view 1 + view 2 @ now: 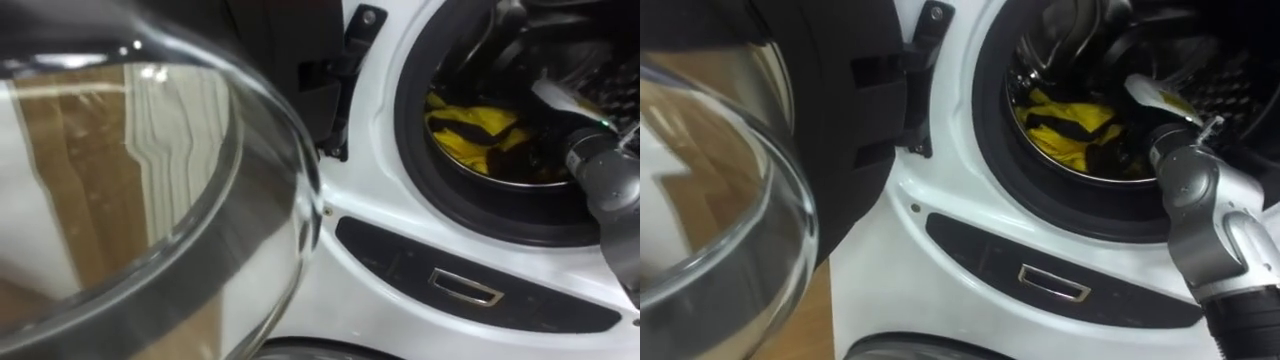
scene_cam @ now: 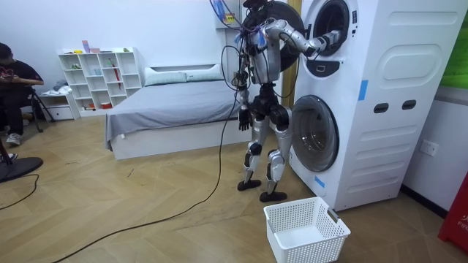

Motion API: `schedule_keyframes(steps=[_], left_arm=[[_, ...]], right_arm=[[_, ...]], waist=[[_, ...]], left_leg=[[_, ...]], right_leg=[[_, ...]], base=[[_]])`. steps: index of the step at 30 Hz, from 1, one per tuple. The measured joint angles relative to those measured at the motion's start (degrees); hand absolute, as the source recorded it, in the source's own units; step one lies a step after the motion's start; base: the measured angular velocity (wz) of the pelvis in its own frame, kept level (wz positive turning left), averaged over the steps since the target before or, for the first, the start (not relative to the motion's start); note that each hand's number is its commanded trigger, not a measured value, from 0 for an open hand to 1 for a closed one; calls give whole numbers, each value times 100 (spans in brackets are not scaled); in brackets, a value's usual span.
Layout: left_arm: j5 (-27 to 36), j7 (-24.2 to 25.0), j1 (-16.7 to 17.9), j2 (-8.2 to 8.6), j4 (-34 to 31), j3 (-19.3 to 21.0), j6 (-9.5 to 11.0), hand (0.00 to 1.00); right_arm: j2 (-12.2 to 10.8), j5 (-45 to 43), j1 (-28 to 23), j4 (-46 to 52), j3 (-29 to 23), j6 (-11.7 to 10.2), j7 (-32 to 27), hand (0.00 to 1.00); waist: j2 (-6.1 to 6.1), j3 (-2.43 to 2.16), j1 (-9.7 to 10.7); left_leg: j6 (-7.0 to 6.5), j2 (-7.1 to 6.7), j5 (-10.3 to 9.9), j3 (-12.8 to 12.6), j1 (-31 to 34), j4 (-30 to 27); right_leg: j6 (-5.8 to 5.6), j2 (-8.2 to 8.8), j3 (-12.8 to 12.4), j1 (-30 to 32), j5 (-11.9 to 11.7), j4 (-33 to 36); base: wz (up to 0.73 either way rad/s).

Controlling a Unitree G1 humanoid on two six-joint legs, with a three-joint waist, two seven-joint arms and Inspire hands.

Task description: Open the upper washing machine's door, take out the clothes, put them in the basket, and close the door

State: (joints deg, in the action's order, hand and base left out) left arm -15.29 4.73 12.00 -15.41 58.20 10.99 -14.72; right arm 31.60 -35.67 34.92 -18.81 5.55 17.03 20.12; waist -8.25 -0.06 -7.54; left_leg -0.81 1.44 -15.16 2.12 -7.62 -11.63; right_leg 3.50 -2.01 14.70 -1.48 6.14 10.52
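Robot stands right up against the washing machine (image 2: 380,109), R arm reaching into the upper drum (image 1: 1090,60). The glass door (image 1: 150,200) is swung wide to the drum's left. Right hand (image 1: 1152,100) is inside the drum, just beside the yellow-and-black clothes (image 1: 1065,125) on the drum's bottom; can't tell its grip from here. Left hand (image 2: 243,117) hangs well below the drum, grip also unclear. Looks like the reach-and-grab step, nothing out yet. Next move IMO: close on the cloth, draw it back over the drum's rim w/o snagging, then down to the white basket (image 2: 303,230) on the floor below the drum.
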Motion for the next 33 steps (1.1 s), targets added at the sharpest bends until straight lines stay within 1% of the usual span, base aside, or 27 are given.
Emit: schedule_keyframes(steps=[3,4,5,6,9,12,13,14,16,20,22,26,30,33], left_arm=[[7,0,-79,-2,1,-1,2,0],[10,2,-98,-4,2,-3,0,0],[10,7,-110,-7,1,-4,0,0],[10,14,-113,-10,1,-4,-1,0],[9,95,-111,-71,2,-35,-2,0],[6,106,-105,-148,3,-55,3,0],[-6,107,-108,-163,3,-64,3,0],[-15,107,-121,-188,25,-111,12,0],[-7,109,-128,-250,63,-237,17,0],[6,139,-131,-356,75,-455,22,0],[4,140,-130,-370,75,-474,29,0],[7,138,-169,-379,69,-558,137,0],[-1,158,-218,-378,54,-557,143,0],[4,156,-234,-378,47,-554,144,0]], right_arm=[[29,-1,87,-213,2,17,236,0],[31,0,146,-325,4,13,308,3],[31,1,208,-432,12,15,386,64],[31,4,234,-481,17,13,408,100],[31,9,335,-747,42,4,510,100],[34,15,349,-865,49,7,571,100],[67,86,349,-921,70,7,570,100],[158,242,349,-958,148,8,561,100],[271,436,372,-965,226,5,556,100],[376,601,416,-992,286,-33,547,100],[398,644,412,-1005,337,-59,547,100],[429,886,411,-1004,392,-74,507,100],[455,1094,370,-926,357,-73,504,100],[456,1212,270,-659,302,-64,505,100]], waist=[[0,0,-49],[-1,-1,-60],[-2,-2,-65],[-3,-3,-65],[-4,-3,-65],[-35,-24,-64],[-44,-29,-82],[-56,-31,-103],[-79,-27,-114],[-109,-14,-142],[-117,-2,-150],[-141,11,-199],[-141,11,-217],[-134,15,-183]], left_leg=[[0,1,0,2,-6,4],[-1,1,0,3,-10,4],[0,0,0,6,-12,2],[-1,0,0,9,-12,1],[-1,2,0,45,-78,11],[0,3,0,76,-98,25],[0,1,0,86,-101,26],[0,-1,0,118,-105,26],[0,-2,0,137,-107,24],[0,-2,0,167,-124,23],[0,1,-1,173,-163,35],[-1,4,-3,125,-177,41],[-3,9,-5,108,-171,60],[-3,17,-5,83,-176,84]], right_leg=[[0,-1,-2,-7,0,-4],[0,1,0,-12,0,-5],[0,1,2,-16,0,-6],[0,1,4,-18,0,-8],[-6,-4,35,-121,-4,-67],[-12,0,70,-158,-2,-88],[-16,0,83,-166,0,-88],[-18,2,100,-178,1,-91],[-23,4,120,-190,8,-92],[-23,2,119,-207,12,-99],[-23,-3,119,-247,12,-115],[-23,-6,100,-238,12,-103],[-23,-13,81,-223,13,-105],[-23,-17,68,-222,13,-115]], base=[[0],[0],[0],[3],[7],[6],[5],[6],[7],[1],[0],[-3],[-1],[0]])
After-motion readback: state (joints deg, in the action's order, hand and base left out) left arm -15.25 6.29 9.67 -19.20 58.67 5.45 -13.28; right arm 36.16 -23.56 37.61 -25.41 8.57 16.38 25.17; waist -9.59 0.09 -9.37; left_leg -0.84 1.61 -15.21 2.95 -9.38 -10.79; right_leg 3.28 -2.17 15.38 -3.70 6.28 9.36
